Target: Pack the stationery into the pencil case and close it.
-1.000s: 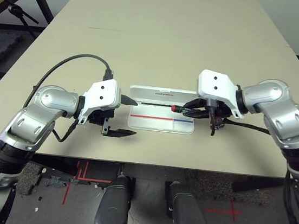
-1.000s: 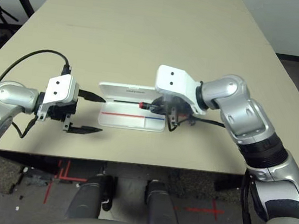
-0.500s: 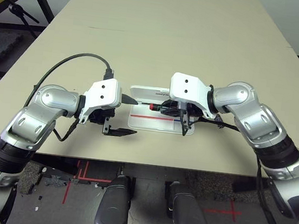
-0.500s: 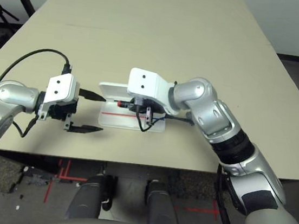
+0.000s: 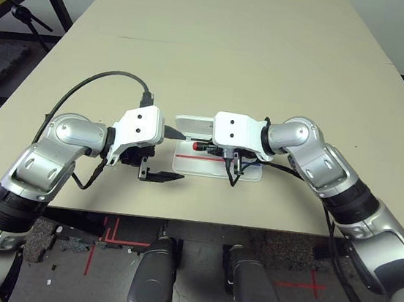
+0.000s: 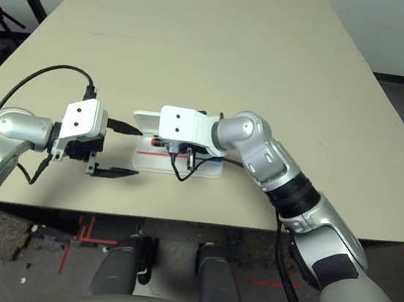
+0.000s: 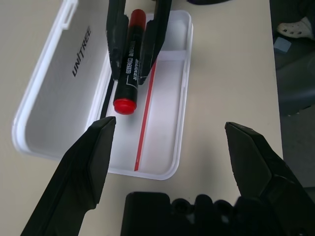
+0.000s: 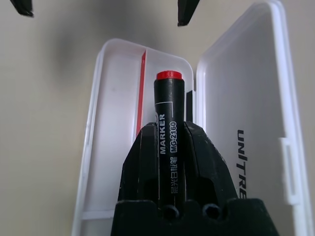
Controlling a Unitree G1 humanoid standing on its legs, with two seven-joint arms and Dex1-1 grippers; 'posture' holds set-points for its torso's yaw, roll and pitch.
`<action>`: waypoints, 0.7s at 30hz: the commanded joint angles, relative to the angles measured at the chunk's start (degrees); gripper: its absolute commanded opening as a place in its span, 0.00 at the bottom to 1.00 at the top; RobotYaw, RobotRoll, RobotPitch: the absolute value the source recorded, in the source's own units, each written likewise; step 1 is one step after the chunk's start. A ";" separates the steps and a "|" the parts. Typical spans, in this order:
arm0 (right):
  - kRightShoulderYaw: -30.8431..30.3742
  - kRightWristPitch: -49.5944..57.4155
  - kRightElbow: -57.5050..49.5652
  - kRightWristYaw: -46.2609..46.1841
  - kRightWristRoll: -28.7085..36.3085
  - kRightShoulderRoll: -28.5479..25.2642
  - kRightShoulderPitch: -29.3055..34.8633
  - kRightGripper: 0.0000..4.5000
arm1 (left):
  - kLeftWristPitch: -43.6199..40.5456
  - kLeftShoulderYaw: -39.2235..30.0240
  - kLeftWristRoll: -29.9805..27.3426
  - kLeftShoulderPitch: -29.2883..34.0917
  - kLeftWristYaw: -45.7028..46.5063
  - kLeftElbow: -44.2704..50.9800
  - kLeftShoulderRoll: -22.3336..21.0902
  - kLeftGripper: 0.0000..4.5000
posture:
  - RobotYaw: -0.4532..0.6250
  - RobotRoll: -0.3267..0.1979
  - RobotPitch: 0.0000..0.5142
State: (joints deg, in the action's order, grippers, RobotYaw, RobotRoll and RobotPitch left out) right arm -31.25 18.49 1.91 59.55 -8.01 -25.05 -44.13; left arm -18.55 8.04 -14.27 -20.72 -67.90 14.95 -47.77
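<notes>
The pencil case [image 5: 198, 167] lies open on the table, its white lid [image 7: 55, 96] standing tilted back and its tray [image 7: 167, 114] marked with a red stripe. My right gripper [image 8: 170, 129] is shut on the marker [image 7: 129, 64], which has a black body and a red end. It holds the marker lengthwise over the tray's left part, close to the hinge. I cannot tell whether the marker touches the tray. My left gripper [image 5: 181, 159] stands open and empty just left of the case, its fingers [image 7: 83, 167] pointing at it.
The case sits near the front edge of the beige table [image 5: 228, 58]. A black cable [image 5: 100, 79] loops from my left wrist over the table. Beyond the table's far left corner stand a second table and a black stand [image 5: 20, 11].
My right gripper has carried the marker leftward, from the case's right end to over its left part. The left arm has not moved.
</notes>
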 commanded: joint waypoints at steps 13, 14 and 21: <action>0.19 -3.97 4.25 -1.62 -3.30 2.14 1.73 0.28 | 0.57 1.39 0.98 0.33 -0.21 0.48 -0.45 1.00 | 0.47 0.62 0.22; 0.43 -3.86 4.24 -1.72 -3.18 2.27 1.63 0.35 | 0.68 1.39 1.06 0.44 -0.19 0.40 -0.50 1.00 | 0.47 0.62 0.22; 2.79 -2.00 3.01 -0.40 -1.16 1.96 1.70 0.92 | 0.88 1.21 1.12 0.78 -0.22 0.30 -0.47 1.00 | 0.47 0.62 0.22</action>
State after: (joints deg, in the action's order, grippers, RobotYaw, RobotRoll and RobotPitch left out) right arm -30.05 15.59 5.91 58.48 -10.41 -22.79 -42.76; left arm -18.07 8.48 -13.63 -20.64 -67.91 15.04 -47.84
